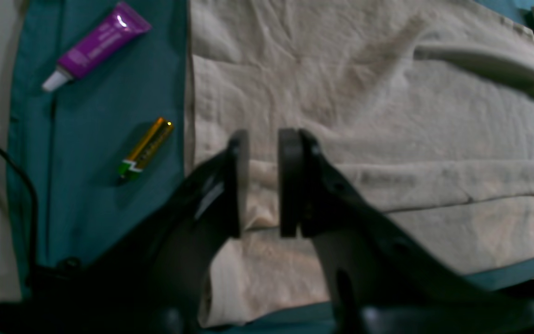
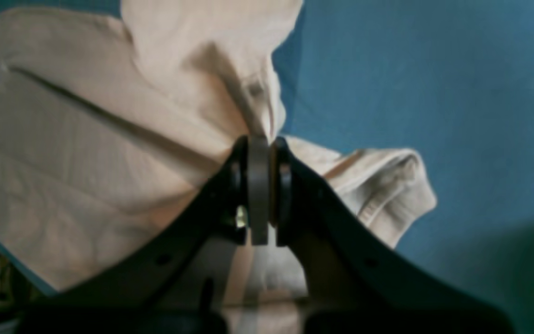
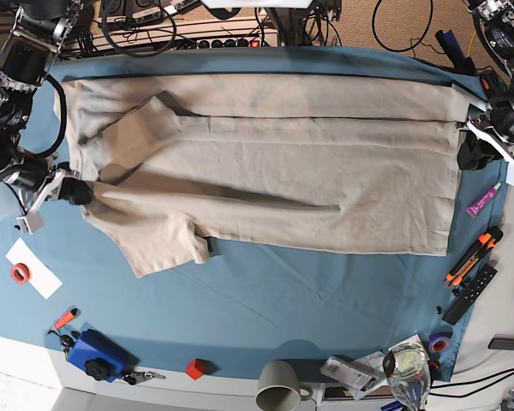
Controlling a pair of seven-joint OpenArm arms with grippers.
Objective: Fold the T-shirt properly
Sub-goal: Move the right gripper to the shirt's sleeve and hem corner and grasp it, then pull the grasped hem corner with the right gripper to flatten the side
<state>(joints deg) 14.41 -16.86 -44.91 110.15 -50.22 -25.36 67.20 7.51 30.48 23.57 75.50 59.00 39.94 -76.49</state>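
Note:
The beige T-shirt [image 3: 274,171] lies spread across the blue-teal cloth [image 3: 325,291], with its long far edge folded over and one sleeve [image 3: 141,128] folded inward. My right gripper [image 2: 258,139], at the left of the base view [image 3: 75,193], is shut on a bunch of shirt fabric [image 2: 109,139] near the sleeve end; the cloth pulls into creases toward the pinch. My left gripper [image 1: 260,185], at the right of the base view [image 3: 469,152], is open with a narrow gap, over the shirt [image 1: 364,116] near its hem edge.
A purple tube [image 1: 95,44] and a battery [image 1: 146,148] lie on the cloth just beside the hem. An orange marker [image 3: 469,257] and a black remote [image 3: 471,294] lie at the right. A mug [image 3: 280,390], a red block [image 3: 193,368] and a blue object [image 3: 94,351] sit along the front.

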